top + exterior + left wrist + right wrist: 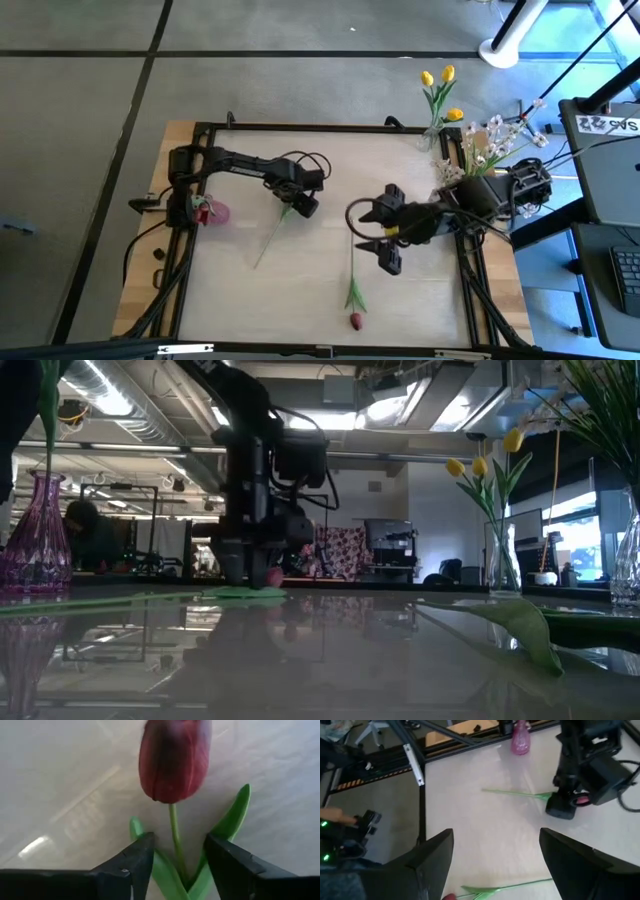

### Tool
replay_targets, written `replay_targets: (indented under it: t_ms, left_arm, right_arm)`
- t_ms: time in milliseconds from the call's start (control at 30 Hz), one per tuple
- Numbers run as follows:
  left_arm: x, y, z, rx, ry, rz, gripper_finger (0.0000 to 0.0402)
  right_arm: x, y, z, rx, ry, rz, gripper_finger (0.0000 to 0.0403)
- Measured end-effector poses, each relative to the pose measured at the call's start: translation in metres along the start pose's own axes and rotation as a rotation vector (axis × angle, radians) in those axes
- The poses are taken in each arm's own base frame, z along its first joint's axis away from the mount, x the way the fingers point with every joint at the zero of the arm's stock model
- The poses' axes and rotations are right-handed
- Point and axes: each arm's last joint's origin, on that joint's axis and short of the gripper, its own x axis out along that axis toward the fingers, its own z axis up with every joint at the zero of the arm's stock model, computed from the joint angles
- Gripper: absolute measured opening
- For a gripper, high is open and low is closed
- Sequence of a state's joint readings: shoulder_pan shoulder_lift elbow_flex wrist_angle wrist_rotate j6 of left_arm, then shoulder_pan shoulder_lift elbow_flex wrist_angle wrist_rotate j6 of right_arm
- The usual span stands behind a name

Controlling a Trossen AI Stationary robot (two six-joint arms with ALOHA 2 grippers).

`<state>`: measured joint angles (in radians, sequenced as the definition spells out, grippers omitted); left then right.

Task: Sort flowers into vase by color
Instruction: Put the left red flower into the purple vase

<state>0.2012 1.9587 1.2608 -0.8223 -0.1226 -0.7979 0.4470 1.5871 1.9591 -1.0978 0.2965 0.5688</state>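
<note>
A dark red tulip [175,760] lies flat on the white table, its green stem [268,245] running toward the near left. My left gripper [177,865] points down over it, open. Its two fingers stand on either side of the stem [173,827] just below the head, touching nothing. A second dark red tulip [356,320] lies near the front edge. My right gripper [385,240] hangs open above the table's right half, holding nothing. A pink vase [216,212] stands at the left. Yellow tulips [440,85] and white blossoms [485,140] stand in vases at the far right.
A black frame [300,127] borders the table. The pink vase [40,520] stands just right of my left arm's base. Cables and a monitor stand [600,150] crowd the right side. Bare tabletop [300,290] lies between the two lying tulips.
</note>
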Motion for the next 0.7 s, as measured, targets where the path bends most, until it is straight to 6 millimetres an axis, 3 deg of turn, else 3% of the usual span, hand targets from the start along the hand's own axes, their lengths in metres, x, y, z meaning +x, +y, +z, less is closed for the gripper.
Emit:
replay_targets:
  t_ms: [133, 300, 467, 533, 700]
  left_arm:
    - [0.005, -0.005, -0.002, 0.004, -0.019, 0.017, 0.0129]
    - [0.004, -0.009, -0.004, 0.027, -0.060, 0.031, 0.0023]
    - [-0.007, -0.004, -0.004, 0.057, -0.095, 0.046, 0.0005]
    - [-0.027, 0.003, -0.004, 0.075, -0.139, 0.043, 0.0004]
    - [-0.119, 0.030, -0.019, 0.071, -0.395, -0.060, 0.0002]
  right_arm:
    - [0.002, -0.007, 0.004, -0.004, -0.010, -0.026, 0.0294]
    - [0.005, -0.018, 0.010, -0.019, -0.018, -0.057, 0.0294]
    - [0.007, -0.025, 0.013, -0.034, -0.015, -0.083, 0.0294]
    - [0.007, -0.025, 0.013, -0.047, -0.009, -0.084, 0.0294]
    - [0.007, -0.025, 0.011, -0.053, 0.006, -0.090, 0.0294]
